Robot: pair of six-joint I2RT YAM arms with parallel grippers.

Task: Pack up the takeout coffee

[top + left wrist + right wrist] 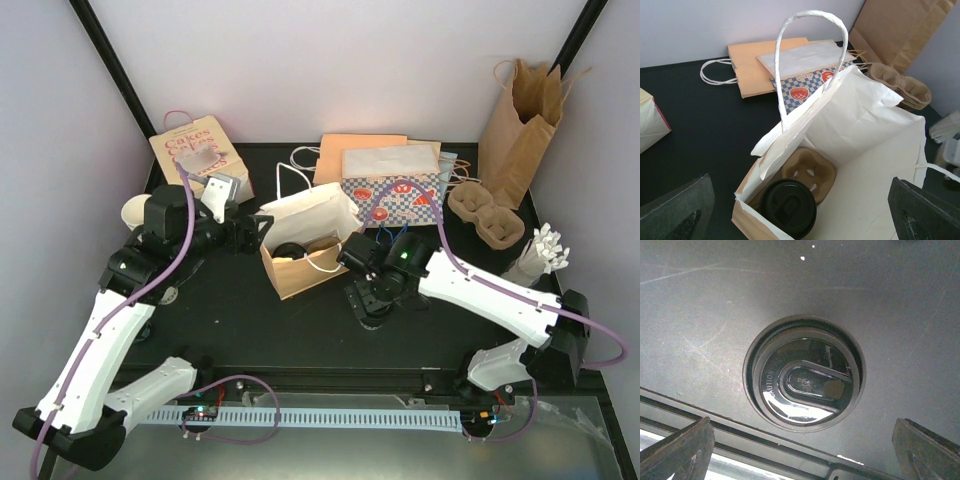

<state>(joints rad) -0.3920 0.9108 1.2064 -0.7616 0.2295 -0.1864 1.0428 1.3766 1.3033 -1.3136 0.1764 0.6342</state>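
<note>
1. Left arm (95,345): white shells, black joints.
2. Right arm (490,295): same, small green light (404,256) at wrist.
3. Purple cables (190,222) run along both.
4. Fingers (920,212): dark, matte, wedge-shaped.

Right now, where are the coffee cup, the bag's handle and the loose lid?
coffee cup (788,207): left wrist view, lid top.
bag handle (812,15): left wrist view, arch top.
loose lid (804,374): right wrist view, centre.
</note>
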